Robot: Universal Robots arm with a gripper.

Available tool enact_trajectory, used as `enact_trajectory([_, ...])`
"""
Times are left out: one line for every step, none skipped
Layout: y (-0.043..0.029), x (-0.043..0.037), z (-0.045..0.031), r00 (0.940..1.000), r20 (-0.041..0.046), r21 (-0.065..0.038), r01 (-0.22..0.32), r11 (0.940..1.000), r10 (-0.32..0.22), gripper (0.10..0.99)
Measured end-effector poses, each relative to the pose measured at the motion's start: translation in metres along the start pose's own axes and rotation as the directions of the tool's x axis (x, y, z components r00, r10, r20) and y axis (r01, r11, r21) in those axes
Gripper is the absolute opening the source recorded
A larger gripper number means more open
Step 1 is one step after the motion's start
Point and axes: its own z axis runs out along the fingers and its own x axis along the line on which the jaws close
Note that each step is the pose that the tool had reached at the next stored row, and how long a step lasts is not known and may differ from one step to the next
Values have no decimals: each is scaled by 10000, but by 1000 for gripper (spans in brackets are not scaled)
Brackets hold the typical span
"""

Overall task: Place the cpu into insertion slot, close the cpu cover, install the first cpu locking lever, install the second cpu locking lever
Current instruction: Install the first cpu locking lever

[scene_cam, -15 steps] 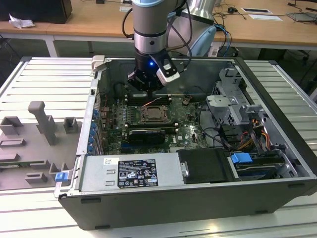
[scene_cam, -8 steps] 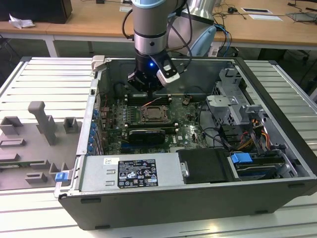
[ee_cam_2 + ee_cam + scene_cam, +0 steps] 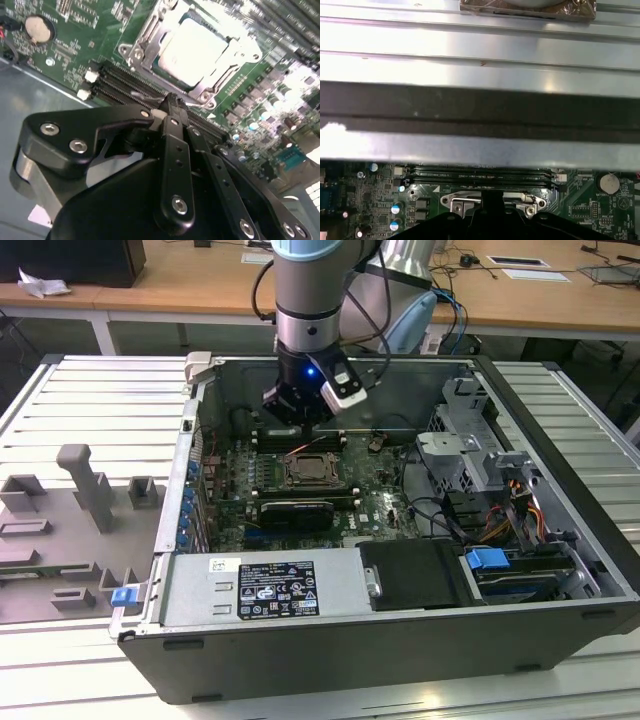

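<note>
Your gripper [image 3: 300, 412] hangs inside the open computer case [image 3: 560, 420], above the green board [image 3: 375, 490], just behind the socket [image 3: 308, 470] as the exterior view shows it. In the second wrist view the gripper [image 3: 172, 102] has its fingers together, and nothing is held between them.

The chip [image 3: 192, 47] already lies in the socket; you can see its pale metal top in the second wrist view. The cover [image 3: 145, 42], a thin silver frame, seems to lie down around the chip, with the chip showing through its window. So I judge the first two steps done and the levers to be the work in hand. Whether either lever is already hooked, I cannot tell from these pictures; the metal there is too bright.

The closed fingertip points between the socket frame and the long black memory slots [image 3: 130, 85], near the frame edge.

For a lever you need a thin, firm contact: push the wire bar down and sideways under its hook. Stay low but off the chip top, and keep clear of the memory slots and the small parts on the board.
</note>
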Motion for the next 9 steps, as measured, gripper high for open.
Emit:
enact_trajectory([14, 0, 8, 10000, 0, -1, 0, 10000, 0, 106])
enact_trajectory([20, -6, 19, 10000, 0, -1, 1, 10000, -1, 106])
enact_trajectory([32, -17, 28, 10000, -1, 0, 1, 10000, -1, 106])
enact_trajectory([36, -22, 36, 10000, -1, 0, 3, 10000, -3, 106])
enact_trajectory([42, -33, 47, 10000, -2, 0, 6, 10000, -6, 106])
enact_trajectory([47, -50, 58, 10000, -3, -1, 11, 10000, -11, 106])
enact_trajectory([50, -58, 64, 10000, -2, 0, 15, 10000, -15, 106])
enact_trajectory([52, -63, 71, 10000, -2, -2, 21, 10000, -21, 106])
enact_trajectory([54, -74, 78, 10000, -4, -2, 32, 10000, -32, 106])
